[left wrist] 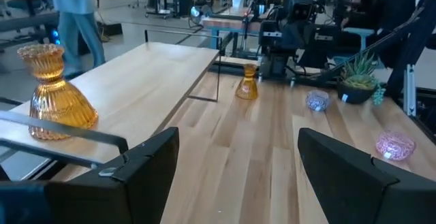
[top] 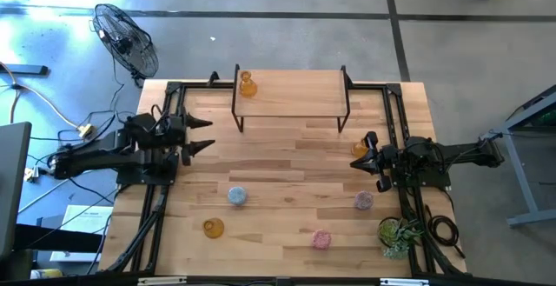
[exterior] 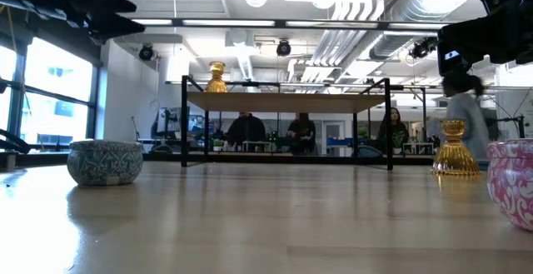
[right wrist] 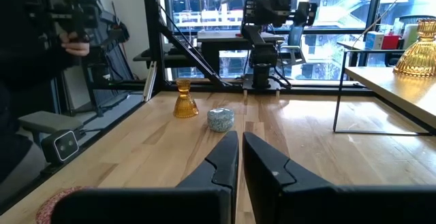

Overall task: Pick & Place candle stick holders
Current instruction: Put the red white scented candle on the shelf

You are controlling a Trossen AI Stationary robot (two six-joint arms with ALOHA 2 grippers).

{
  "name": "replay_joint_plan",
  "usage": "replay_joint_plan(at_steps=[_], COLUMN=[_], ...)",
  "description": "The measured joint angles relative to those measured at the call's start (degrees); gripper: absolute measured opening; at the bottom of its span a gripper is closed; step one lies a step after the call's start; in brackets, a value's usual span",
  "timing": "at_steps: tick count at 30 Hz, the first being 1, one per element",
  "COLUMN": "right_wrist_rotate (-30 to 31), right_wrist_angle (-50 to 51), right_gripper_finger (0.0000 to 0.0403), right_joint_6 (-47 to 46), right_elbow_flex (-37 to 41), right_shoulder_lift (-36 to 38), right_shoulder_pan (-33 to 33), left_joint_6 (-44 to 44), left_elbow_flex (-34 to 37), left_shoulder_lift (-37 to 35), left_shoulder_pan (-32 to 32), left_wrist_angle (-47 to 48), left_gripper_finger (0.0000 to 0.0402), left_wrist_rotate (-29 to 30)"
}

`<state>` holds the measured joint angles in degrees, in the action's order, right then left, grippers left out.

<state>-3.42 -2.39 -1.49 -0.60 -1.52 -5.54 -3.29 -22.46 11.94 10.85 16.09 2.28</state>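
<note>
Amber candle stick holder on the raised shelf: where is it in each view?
High view: amber holder on the shelf's left end.
Low view: amber holder atop the shelf, left end.
Left wrist view: amber holder big at the left edge.
Right wrist view: amber holder at the right edge.
Shared landmark: the black-legged wooden shelf.

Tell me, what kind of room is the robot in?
Probably a big robotics lab or workshop: the wooden table stands on a concrete floor, bare pipes and ducts cross the ceiling, and people sit at desks behind.
</note>
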Motion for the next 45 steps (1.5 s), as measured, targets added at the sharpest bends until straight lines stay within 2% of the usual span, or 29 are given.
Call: replay_joint_plan(at_steps=[4,7,12,17,19,25,29,36,41,45], right_wrist_rotate=[0.0,0.0,0.0,0.0,0.0,0.0,0.0,0.0,0.0,0.0], right_wrist_angle=[0.0,0.0,0.0,0.0,0.0,0.0,0.0,0.0,0.0,0.0], right_gripper_finger=[0.0016,0.0016,0.0016,0.0016,0.0016,0.0016,0.0016,0.0016,0.0016,0.0016], right_joint_6=[0.0,0.0,0.0,0.0,0.0,0.0,0.0,0.0,0.0,0.0], right_elbow_flex=[0.0,0.0,0.0,0.0,0.0,0.0,0.0,0.0,0.0,0.0], right_shoulder_lift=[0.0,0.0,0.0,0.0,0.0,0.0,0.0,0.0,0.0,0.0], right_shoulder_pan=[0.0,0.0,0.0,0.0,0.0,0.0,0.0,0.0,0.0,0.0], left_joint_6=[0.4,1.5,1.6,2.9,2.9,3.3,1.8,0.7,-0.4,-1.5], left_elbow_flex=[1.5,2.4,2.6,2.6,2.6,5.3,9.0,16.4,21.1,21.5], left_shoulder_lift=[-0.2,-0.3,-0.2,-0.2,-0.5,-6.3,-11.9,-11.3,-11.5,-11.4], left_shoulder_pan=[0.0,0.0,0.0,0.0,0.0,0.0,0.0,0.0,0.0,0.0], left_wrist_angle=[0.4,0.1,0.3,1.2,2.1,-0.1,-2.0,-14.4,-18.5,-18.0], left_gripper_finger=[0.0284,0.0249,0.0156,0.0037,0.001,0.0021,0.0003,0.0001,0.0003,0.0003], left_wrist_rotate=[-0.6,-0.7,-0.7,-1.0,-1.9,-9.6,-9.0,-10.6,-10.6,-9.0])
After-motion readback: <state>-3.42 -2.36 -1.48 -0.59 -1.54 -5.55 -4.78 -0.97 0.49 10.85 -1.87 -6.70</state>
